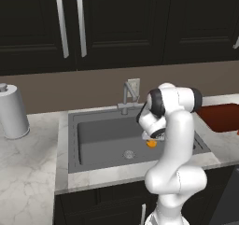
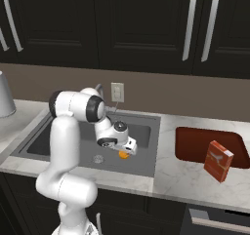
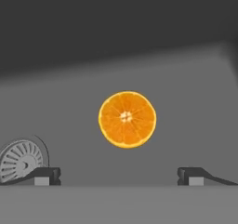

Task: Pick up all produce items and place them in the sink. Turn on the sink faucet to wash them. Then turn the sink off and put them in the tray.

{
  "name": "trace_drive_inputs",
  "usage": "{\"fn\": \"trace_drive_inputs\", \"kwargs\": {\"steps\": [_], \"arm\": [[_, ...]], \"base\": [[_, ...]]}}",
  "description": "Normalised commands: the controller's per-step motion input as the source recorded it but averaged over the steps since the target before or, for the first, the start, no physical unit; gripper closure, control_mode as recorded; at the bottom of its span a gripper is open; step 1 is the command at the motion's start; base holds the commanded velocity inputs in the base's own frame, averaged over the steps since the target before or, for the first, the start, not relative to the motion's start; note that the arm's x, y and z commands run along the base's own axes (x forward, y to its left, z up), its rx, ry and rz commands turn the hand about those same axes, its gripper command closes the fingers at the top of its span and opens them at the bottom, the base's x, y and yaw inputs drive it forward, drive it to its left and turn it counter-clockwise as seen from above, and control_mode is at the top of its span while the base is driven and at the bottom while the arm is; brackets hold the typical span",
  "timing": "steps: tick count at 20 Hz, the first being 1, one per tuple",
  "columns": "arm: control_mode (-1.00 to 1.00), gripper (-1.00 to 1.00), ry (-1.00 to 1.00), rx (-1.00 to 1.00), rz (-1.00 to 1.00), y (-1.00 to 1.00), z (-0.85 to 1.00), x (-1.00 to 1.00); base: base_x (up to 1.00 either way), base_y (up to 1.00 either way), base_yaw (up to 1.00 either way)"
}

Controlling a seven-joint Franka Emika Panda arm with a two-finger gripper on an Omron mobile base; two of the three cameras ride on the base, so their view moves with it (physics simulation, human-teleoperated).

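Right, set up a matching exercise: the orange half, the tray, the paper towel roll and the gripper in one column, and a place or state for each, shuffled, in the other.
Things
1. orange half
2. tray
3. paper towel roll
4. gripper

Places or states
A. standing on the counter left of the sink
B. open, above the sink floor
C. lying cut face up in the sink, beside the drain
D. on the counter right of the sink, by a red box

Pairs: 1-C, 2-D, 3-A, 4-B
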Motion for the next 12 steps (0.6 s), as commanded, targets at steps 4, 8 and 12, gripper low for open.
{"fn": "trace_drive_inputs", "kwargs": {"steps": [4,8,12], "arm": [[-1.00,-1.00,-0.01,-0.01,0.00,0.00,-0.15,0.00],[-1.00,-1.00,-0.01,0.00,0.00,0.00,-0.08,0.00],[-1.00,-1.00,-0.02,0.00,0.00,0.00,-0.02,0.00]], "base": [[0.00,0.00,0.00],[0.00,0.00,0.00],[0.00,0.00,0.00]]}}
